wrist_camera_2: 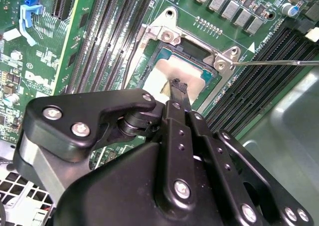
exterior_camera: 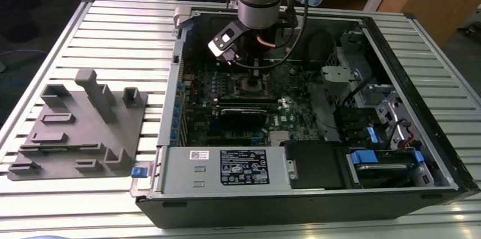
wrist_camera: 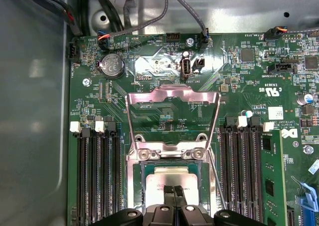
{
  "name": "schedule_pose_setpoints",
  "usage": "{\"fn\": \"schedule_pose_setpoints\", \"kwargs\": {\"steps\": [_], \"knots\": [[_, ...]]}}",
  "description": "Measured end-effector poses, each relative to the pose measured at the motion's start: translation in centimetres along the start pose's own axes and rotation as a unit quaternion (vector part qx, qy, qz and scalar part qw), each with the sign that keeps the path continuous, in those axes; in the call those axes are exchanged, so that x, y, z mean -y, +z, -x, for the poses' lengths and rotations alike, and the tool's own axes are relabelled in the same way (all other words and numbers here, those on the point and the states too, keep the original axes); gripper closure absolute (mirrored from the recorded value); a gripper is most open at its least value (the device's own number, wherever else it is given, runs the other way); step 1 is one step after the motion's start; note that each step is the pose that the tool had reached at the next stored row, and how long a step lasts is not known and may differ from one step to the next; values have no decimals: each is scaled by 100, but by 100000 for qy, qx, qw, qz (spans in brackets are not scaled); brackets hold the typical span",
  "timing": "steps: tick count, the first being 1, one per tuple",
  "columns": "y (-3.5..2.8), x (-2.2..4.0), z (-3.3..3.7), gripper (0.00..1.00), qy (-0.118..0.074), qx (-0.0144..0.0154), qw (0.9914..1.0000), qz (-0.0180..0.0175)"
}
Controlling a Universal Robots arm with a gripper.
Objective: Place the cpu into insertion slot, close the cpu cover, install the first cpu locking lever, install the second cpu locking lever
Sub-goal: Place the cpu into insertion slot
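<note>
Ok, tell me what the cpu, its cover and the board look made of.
The cpu: dull grey metal top with a soft matte sheen. The cpu cover: thin, bright sheet metal, probably steel, with sharp glints. The circuit board: green lacquered laminate, likely fibreglass.

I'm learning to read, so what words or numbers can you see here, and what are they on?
White sticker on the silver box: print too small to read.
Green circuit board: white lettering, too small to read.
Small white label on that board: too small to read.
cpu: no readable marks.
</note>
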State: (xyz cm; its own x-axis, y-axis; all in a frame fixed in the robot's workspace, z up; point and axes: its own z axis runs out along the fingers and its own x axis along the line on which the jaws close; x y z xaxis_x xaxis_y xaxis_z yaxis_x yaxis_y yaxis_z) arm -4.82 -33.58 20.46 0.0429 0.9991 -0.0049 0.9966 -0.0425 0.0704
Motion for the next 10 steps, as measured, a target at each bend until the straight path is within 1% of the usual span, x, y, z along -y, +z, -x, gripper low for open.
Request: {"fn": "schedule_pose_setpoints", "kwargs": {"steps": [10], "knots": [[18, 13, 1, 89, 6, 1, 100000, 5]]}}
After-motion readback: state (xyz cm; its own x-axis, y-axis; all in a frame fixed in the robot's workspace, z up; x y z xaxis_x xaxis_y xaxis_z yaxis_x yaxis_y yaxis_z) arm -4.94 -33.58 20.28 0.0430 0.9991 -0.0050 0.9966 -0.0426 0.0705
